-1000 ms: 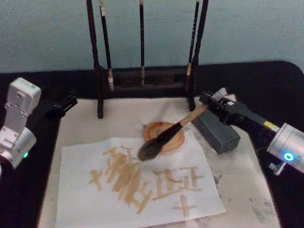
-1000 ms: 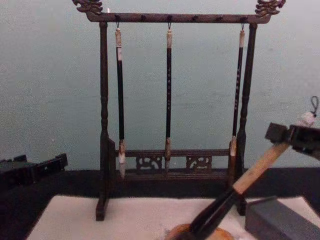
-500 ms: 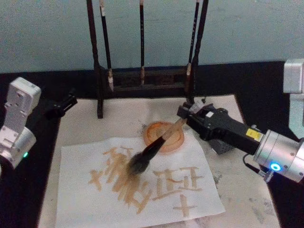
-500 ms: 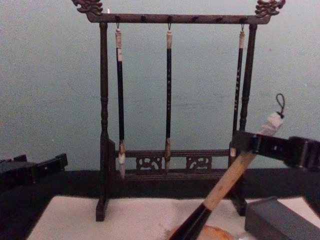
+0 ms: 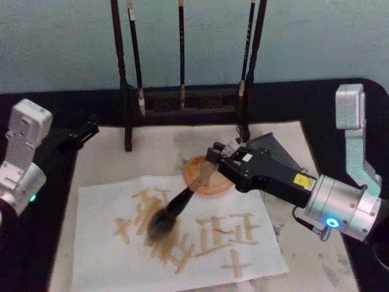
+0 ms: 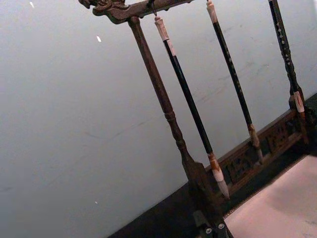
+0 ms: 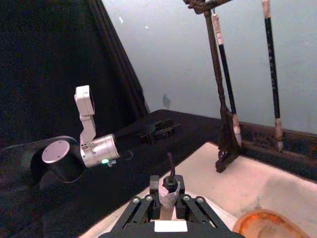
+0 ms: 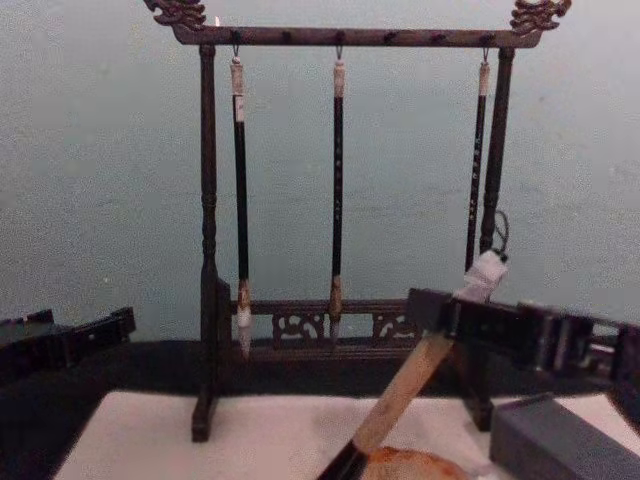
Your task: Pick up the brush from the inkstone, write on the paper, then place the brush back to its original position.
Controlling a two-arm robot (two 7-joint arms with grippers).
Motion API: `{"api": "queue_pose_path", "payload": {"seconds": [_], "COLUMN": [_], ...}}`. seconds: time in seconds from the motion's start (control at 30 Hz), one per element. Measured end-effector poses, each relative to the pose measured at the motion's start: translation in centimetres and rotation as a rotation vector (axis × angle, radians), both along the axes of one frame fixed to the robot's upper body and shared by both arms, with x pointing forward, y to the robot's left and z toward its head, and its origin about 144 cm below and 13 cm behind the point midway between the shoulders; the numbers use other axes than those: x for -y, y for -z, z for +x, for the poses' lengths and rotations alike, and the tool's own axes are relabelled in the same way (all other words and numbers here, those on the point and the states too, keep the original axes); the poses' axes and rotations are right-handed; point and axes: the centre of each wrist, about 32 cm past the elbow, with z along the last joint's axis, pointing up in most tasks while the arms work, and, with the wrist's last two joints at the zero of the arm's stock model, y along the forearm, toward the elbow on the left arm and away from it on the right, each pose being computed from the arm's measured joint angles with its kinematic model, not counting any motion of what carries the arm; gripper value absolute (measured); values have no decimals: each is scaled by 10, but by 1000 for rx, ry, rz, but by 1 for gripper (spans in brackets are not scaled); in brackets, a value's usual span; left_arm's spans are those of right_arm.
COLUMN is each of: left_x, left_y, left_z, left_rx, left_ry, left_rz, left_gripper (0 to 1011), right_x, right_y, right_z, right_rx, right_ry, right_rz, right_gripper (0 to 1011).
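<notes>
My right gripper (image 5: 213,159) is shut on the upper handle of the brush (image 5: 182,199), just below its white end (image 7: 167,197) with the cord loop. The brush slants down to the left, and its bushy dark bristles (image 5: 159,222) rest on the paper (image 5: 100,258), over brown written strokes. The round orange-brown inkstone (image 5: 196,172) lies just beyond the paper, partly hidden under the gripper. In the chest view the gripper (image 8: 432,312) holds the pale handle (image 8: 400,390) tilted. My left gripper (image 5: 82,132) is parked at the table's left edge.
A dark wooden rack (image 5: 182,100) with three thin hanging brushes (image 8: 337,180) stands behind the inkstone. A grey block (image 8: 560,440) sits to the right, under my right arm. A white felt mat (image 5: 316,255) lies beneath the paper on the black table.
My right gripper has moved left and toward the front with the brush. The bristles have slid from beside the inkstone down-left across the paper, and the handle stands steeper.
</notes>
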Motion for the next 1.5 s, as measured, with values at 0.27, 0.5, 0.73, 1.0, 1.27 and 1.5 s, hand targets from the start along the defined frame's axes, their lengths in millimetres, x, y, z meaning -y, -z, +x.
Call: {"api": "queue_pose_path", "payload": {"seconds": [0.27, 0.5, 0.73, 1.0, 1.27, 1.5], "left_x": [0, 0, 0, 0, 0, 0], "left_y": [0, 0, 0, 0, 0, 0], "left_z": [0, 0, 0, 0, 0, 0], "left_rx": [0, 0, 0, 0, 0, 0], "left_ry": [0, 0, 0, 0, 0, 0], "left_rz": [0, 0, 0, 0, 0, 0], "left_gripper": [1002, 1002, 1002, 1002, 1002, 1002], "right_x": [-4, 0, 13, 31, 48, 57], "right_y": [7, 13, 15, 16, 15, 11], "right_z": [2, 4, 4, 0, -5, -10], "right_rx": [-19, -43, -49, -54, -53, -43], "right_ry": [-3, 19, 55, 97, 126, 130], "right_rz": [0, -4, -5, 3, 16, 46], "right_gripper": [168, 168, 168, 168, 168, 168]}}
